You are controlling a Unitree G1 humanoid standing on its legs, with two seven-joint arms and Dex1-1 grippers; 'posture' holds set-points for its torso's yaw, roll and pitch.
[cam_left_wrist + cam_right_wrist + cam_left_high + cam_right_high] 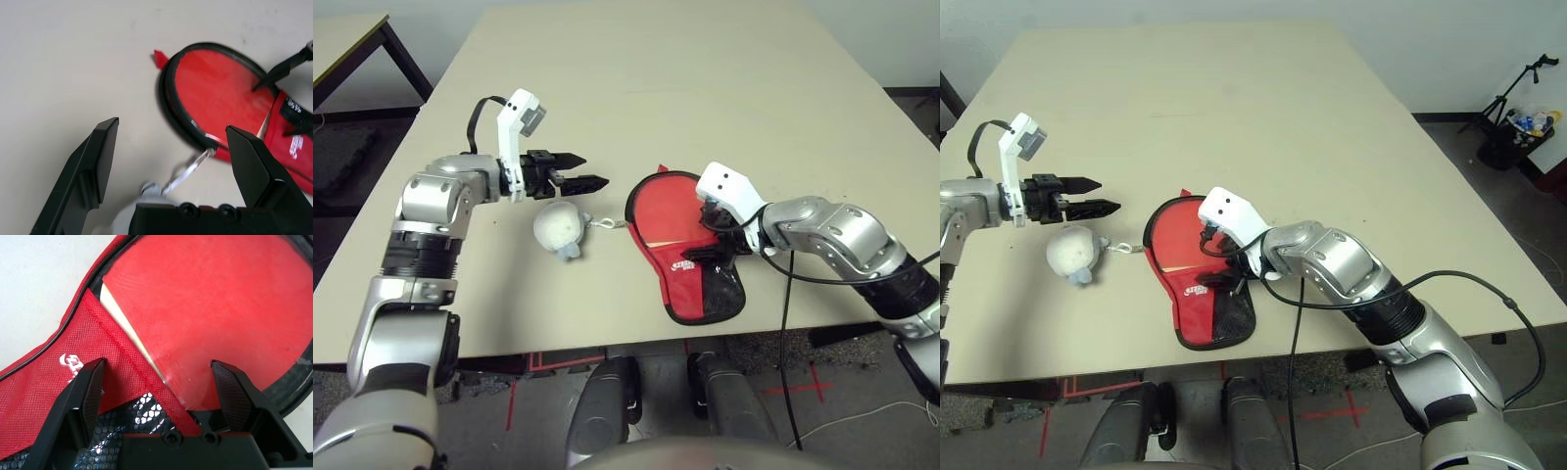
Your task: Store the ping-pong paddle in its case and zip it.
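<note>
1. Table point(705, 59): pale beige top carrying all the items. The task things lie toward its near edge, about midway along it.
2. Case point(705, 284): red paddle-shaped pouch with black trim, white logo and mesh panel. It lies flat and unzipped, round end toward the far edge, narrow end toward the near edge.
3. Ping-pong paddle point(666, 211): the red face lies inside the case's round end and is exposed. The handle runs under the case's red flap, with a pale strip of it showing at the flap's edge.
4. Right gripper point(159, 382): directly above the case where the flap meets the paddle face. Fingers spread apart, holding nothing; one finger is over the flap, the other over the red rubber.
5. Left gripper point(589, 171): raised above the table, just beyond the pom-pom and beside the case's round end. Fingers parted, empty.
6. Pom-pom point(558, 227): white and fluffy, resting on the table left of the case, joined to it by a short metal link point(188, 169).
</note>
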